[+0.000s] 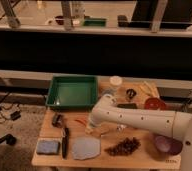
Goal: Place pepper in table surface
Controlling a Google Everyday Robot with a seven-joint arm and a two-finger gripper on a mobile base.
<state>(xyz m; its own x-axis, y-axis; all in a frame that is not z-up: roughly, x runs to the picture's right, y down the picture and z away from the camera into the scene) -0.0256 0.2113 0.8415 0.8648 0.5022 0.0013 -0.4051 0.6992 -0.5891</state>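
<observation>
The pepper (81, 121) is a thin red curved sliver lying on the tan wooden table surface (53, 132), just in front of the green tray. My white arm reaches in from the right across the table. Its gripper (92, 127) hangs at the arm's left end, right next to the pepper's right end. I cannot tell whether it touches the pepper.
A green tray (73, 91) stands at the back left. Along the front edge lie a blue sponge (48, 146), a black knife (65, 141), a grey cloth (86, 148), a dark cluster (123, 146) and a purple bowl (167, 145). A red-orange bowl (155, 104) and a white cup (116, 81) stand behind.
</observation>
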